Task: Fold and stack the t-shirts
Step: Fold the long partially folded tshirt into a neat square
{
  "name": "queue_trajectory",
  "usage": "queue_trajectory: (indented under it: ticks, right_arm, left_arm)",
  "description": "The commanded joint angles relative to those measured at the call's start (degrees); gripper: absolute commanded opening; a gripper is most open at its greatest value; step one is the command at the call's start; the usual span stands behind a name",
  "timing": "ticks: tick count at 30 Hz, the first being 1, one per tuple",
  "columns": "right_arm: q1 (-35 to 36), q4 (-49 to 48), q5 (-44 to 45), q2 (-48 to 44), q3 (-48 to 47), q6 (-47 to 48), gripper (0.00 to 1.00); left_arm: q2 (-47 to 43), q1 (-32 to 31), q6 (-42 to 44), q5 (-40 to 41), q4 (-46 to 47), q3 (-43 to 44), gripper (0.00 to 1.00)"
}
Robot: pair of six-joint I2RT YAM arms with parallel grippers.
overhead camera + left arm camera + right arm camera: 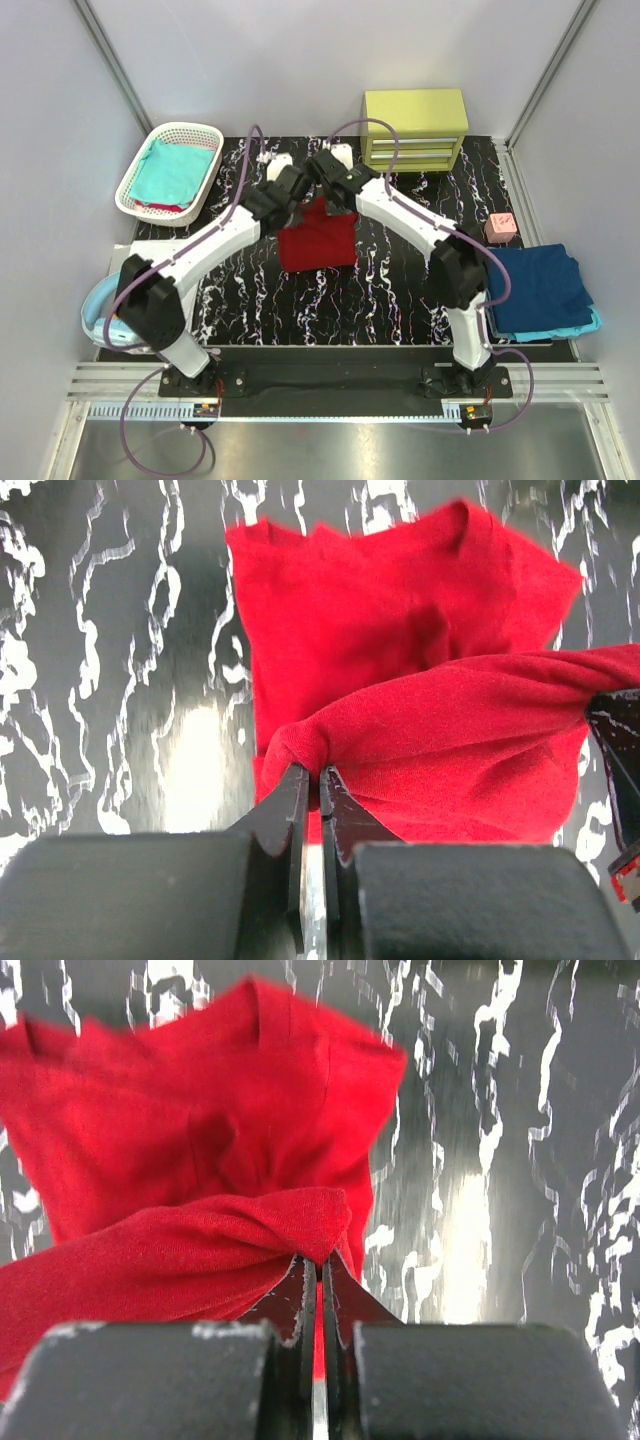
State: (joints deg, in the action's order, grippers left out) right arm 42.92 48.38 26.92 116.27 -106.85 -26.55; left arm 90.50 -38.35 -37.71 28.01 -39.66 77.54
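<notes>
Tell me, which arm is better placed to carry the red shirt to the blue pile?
Probably the right. The left gripper and right gripper both pinch the red shirt, but the navy pile lies on the right one's side, far from the left.

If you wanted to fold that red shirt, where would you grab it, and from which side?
Probably one edge, at both ends, from above. The red shirt is limp cloth; the left tool and right tool each pinch a bunched end of that edge, so it runs stretched between them.
</notes>
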Motion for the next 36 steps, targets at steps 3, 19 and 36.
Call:
queue_trajectory:
  ticks: [3, 19, 36]
  right_arm:
    - [-4.2, 1.5, 1.4, 8.4, -14.0, 3.5, 0.0]
    - [-8.7, 5.3, -1.9, 30.2, -41.1, 4.7, 0.0]
    - [-9.9, 2.2, -0.8, 30.9, -45.2, 6.3, 0.0]
  left_arm:
    - [8.4, 6.3, 5.4, -3.4, 2.3, 9.9, 0.0]
    - [26.6, 14.3, 6.8, -7.5, 4.5, 22.9, 0.0]
    - [26.7, 17.1, 10.7, -7.5, 6.7, 29.7, 0.0]
